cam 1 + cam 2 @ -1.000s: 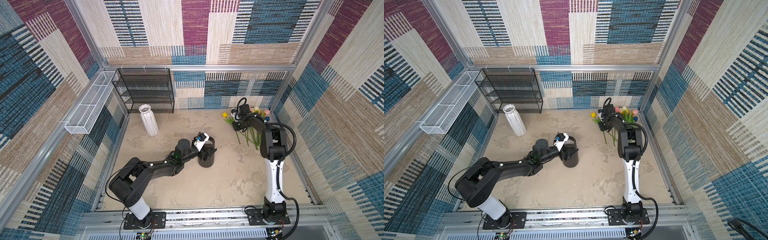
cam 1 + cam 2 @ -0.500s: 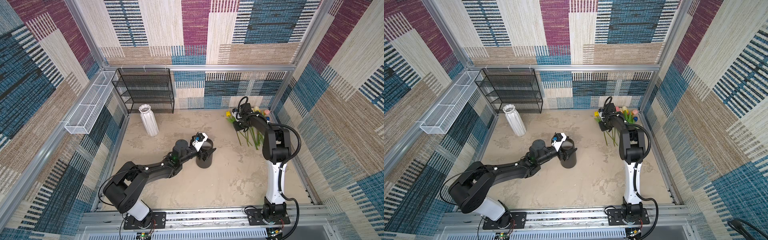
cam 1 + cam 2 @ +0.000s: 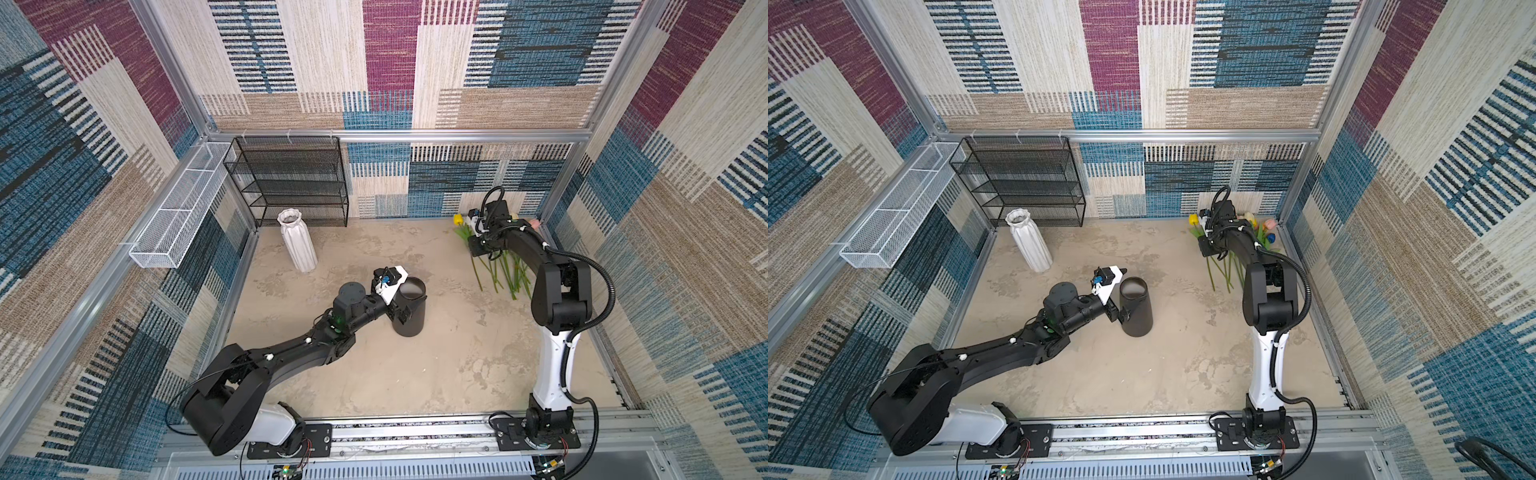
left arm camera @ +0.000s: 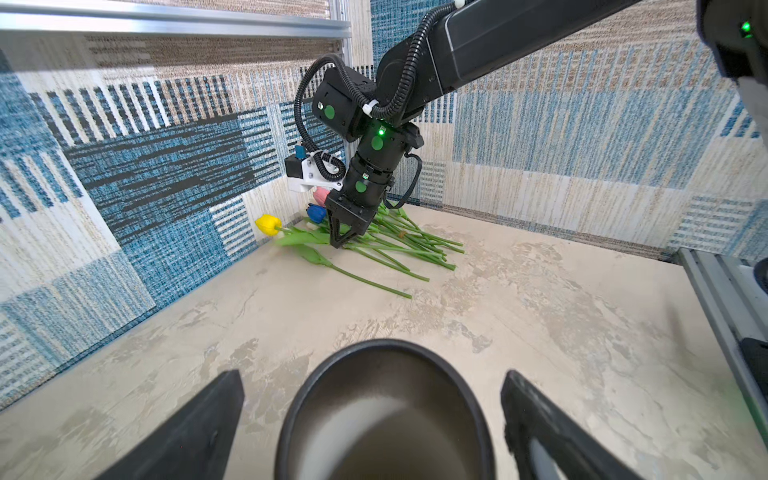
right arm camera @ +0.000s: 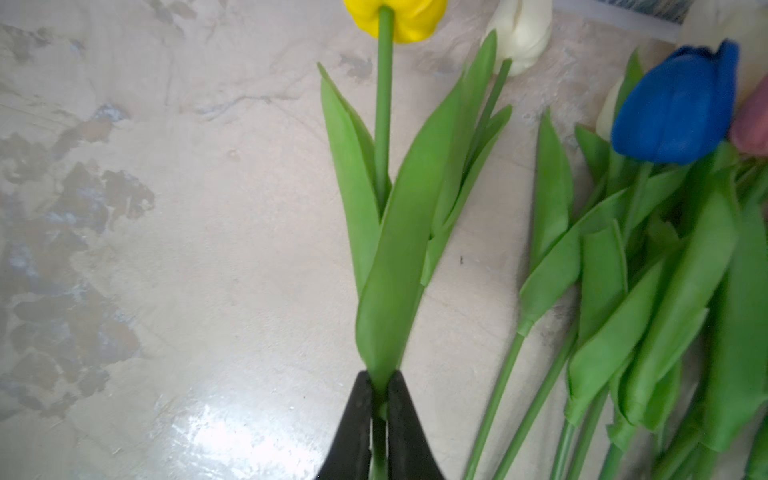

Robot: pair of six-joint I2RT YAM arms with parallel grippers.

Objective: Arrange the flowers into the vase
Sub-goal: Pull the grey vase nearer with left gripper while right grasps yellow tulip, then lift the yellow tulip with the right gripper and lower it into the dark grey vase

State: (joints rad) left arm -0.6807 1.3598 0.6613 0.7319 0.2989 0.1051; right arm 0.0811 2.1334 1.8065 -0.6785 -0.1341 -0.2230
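Two vases stand on the worktop: a white vase at the back left, and a black vase near the middle, which I take to be the one to fill, since the left hand attends it. That hand is spread wide, a finger on each side of the vase's upper wall with a gap showing on both sides, so it grips nothing.

The flowers lie heaped in the far right corner, heads toward the back wall, stems running toward the front; none is in either vase. The right hand is pinched shut on the yellow tulip at the foot of its leaves, at the heap's left edge; whether the tulip is clear of the worktop I cannot tell.

The coming move turns on this: the black vase stands well apart from the right hand, to its left and nearer the front, mouth up; the tulip's long axis lies about flat, its bare stem end nearer the vase; so it likely needs tipping upright, stem down, over the mouth. The left hand is nearer the vase and could steady it.
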